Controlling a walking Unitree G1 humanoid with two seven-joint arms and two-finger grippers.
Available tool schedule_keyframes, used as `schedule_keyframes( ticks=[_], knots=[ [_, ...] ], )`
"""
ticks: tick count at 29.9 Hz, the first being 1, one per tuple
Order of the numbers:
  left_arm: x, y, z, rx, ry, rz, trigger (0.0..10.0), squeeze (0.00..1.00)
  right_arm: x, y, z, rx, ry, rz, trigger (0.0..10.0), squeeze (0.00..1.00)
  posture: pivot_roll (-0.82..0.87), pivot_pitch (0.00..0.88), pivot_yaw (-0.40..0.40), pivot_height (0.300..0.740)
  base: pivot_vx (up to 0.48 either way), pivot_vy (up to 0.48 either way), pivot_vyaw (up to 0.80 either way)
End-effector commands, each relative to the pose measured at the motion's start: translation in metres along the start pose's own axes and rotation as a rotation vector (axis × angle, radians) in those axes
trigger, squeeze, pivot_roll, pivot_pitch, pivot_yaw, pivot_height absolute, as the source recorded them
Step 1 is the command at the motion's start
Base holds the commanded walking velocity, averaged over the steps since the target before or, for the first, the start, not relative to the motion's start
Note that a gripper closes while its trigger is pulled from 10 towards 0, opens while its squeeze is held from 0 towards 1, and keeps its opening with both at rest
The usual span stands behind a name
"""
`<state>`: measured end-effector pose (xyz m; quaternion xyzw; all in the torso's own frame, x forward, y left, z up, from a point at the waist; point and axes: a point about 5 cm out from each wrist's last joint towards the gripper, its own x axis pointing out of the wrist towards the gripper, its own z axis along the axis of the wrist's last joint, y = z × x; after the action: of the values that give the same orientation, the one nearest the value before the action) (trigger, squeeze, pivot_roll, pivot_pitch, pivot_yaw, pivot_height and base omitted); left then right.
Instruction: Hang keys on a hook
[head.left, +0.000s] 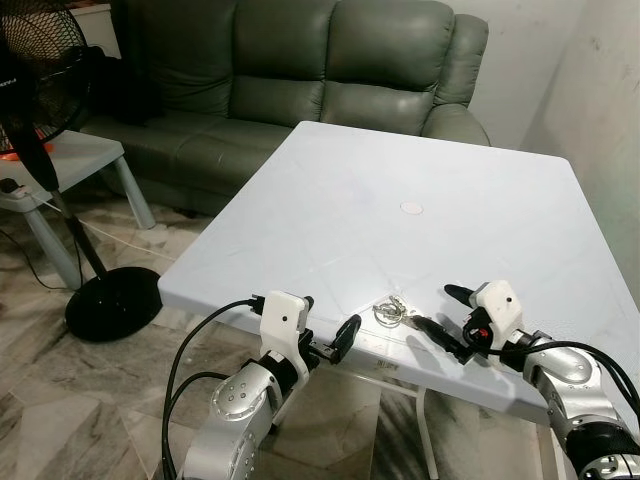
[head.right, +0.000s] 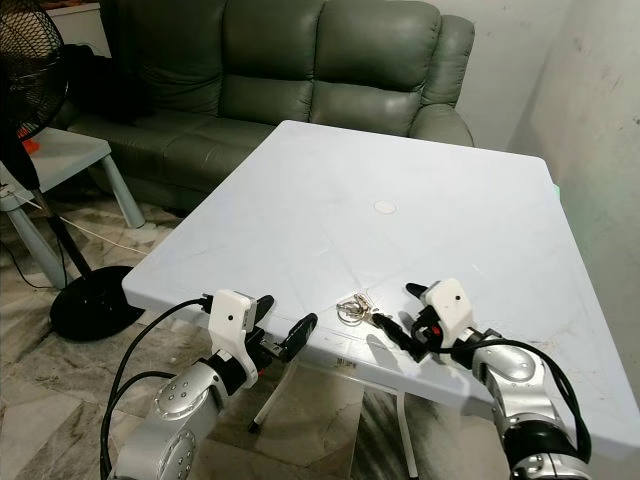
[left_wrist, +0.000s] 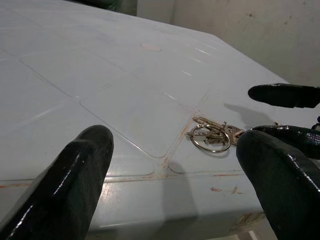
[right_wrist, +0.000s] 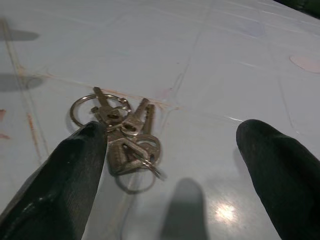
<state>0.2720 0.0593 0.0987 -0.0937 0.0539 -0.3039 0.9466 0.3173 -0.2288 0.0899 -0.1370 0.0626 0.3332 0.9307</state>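
Observation:
A bunch of silver keys (head.left: 393, 312) on a ring lies flat on the white table (head.left: 400, 160) close to its near edge. My right gripper (head.left: 448, 313) is open just right of the keys, one fingertip (right_wrist: 80, 165) touching the bunch (right_wrist: 125, 137), the other finger (right_wrist: 280, 170) apart. My left gripper (head.left: 330, 325) is open at the table's front edge, left of the keys (left_wrist: 212, 136), its fingers (left_wrist: 70, 185) low over the rim.
A grey-green sofa (head.left: 300, 70) stands behind the table. A black standing fan (head.left: 40, 110) and a small grey side table (head.left: 80, 160) are at the left on the marble floor. A round mark (head.left: 412, 208) sits mid-table. A white wall is at the right.

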Motion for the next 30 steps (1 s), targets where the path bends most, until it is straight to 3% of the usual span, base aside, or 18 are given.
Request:
schedule_keyframes(
  ticks=[1,2,3,5,6,7,8,9,10,17,18,25,27,29,30],
  knots=[
    [0.0022,-0.0046,0.0052,-0.002,-0.018,-0.006,10.0,0.0,-0.0003,0.0024,-0.0029,-0.011,0.014,0.015,7.1,0.0,-0.02,0.032,-0.035,0.74,0.0,0.0,0.0],
    [0.0022,-0.0046,0.0052,-0.002,-0.018,-0.006,10.0,0.0,-0.0003,0.0024,-0.0029,-0.011,0.014,0.015,7.1,0.0,-0.02,0.032,-0.035,0.74,0.0,0.0,0.0],
    [0.0023,-0.0045,0.0053,-0.002,-0.017,-0.006,10.0,0.0,-0.0002,0.0029,-0.0032,-0.013,0.012,0.016,2.9,0.0,-0.02,0.033,-0.035,0.74,0.0,0.0,0.0],
    [0.0023,-0.0046,0.0054,-0.002,-0.018,-0.006,10.0,0.0,0.0,0.0038,-0.0038,-0.016,0.016,0.023,2.4,0.0,-0.02,0.033,-0.035,0.74,0.0,0.0,0.0],
    [0.0023,-0.0046,0.0054,-0.002,-0.018,-0.005,10.0,0.0,0.0001,0.0043,-0.0044,-0.017,0.02,0.023,3.5,0.0,-0.02,0.033,-0.035,0.74,0.0,0.0,0.0],
    [0.0024,-0.0045,0.0054,-0.003,-0.018,-0.004,10.0,0.0,0.0003,0.0053,-0.0048,-0.029,0.024,0.029,1.8,0.0,-0.02,0.034,-0.035,0.74,0.0,0.0,0.0],
    [0.0024,-0.0045,0.0055,-0.004,-0.018,-0.004,10.0,0.0,0.0004,0.0055,-0.0048,-0.034,0.025,0.031,1.8,0.0,-0.02,0.034,-0.035,0.74,0.0,0.0,0.0],
    [0.0025,-0.0045,0.0056,-0.004,-0.018,-0.004,10.0,0.0,0.0004,0.0053,-0.005,-0.036,0.028,0.028,3.1,0.0,-0.02,0.034,-0.035,0.74,0.0,0.0,0.0],
    [0.0025,-0.0045,0.0055,-0.005,-0.018,-0.004,10.0,0.0,0.0004,0.0056,-0.0042,-0.032,0.017,0.032,0.0,0.0,-0.02,0.034,-0.035,0.74,0.0,0.0,0.0],
    [0.0031,-0.0054,0.0054,-0.006,-0.017,-0.006,10.0,0.0,0.0012,0.0051,-0.0037,-0.045,0.024,0.032,0.0,0.0,-0.02,0.037,-0.035,0.74,0.0,0.0,0.0],
    [0.0031,-0.0059,0.0054,-0.007,-0.017,-0.007,10.0,0.0,0.0008,0.0054,-0.0041,-0.047,0.026,0.037,0.4,0.0,-0.02,0.037,-0.035,0.74,0.0,0.0,0.0],
    [0.0033,-0.0061,0.0055,-0.008,-0.017,-0.006,10.0,0.0,-0.0001,0.0059,-0.0054,-0.057,0.038,0.049,0.0,0.0,-0.02,0.04,-0.038,0.74,0.0,0.0,0.0],
    [0.0031,-0.0061,0.0056,-0.009,-0.017,-0.005,10.0,0.0,-0.0001,0.0061,-0.0064,-0.055,0.052,0.061,1.6,0.0,-0.02,0.041,-0.037,0.74,0.0,0.0,0.0],
    [0.0031,-0.0062,0.0056,-0.009,-0.017,-0.006,10.0,0.0,0.0001,0.006,-0.0061,-0.063,0.056,0.064,1.6,0.0,-0.02,0.041,-0.037,0.74,0.0,0.0,0.0],
    [0.0031,-0.0063,0.0055,-0.009,-0.017,-0.006,10.0,0.0,0.0002,0.0058,-0.0062,-0.062,0.061,0.066,3.0,0.0,-0.02,0.041,-0.037,0.74,0.0,0.0,0.0]
  ],
)
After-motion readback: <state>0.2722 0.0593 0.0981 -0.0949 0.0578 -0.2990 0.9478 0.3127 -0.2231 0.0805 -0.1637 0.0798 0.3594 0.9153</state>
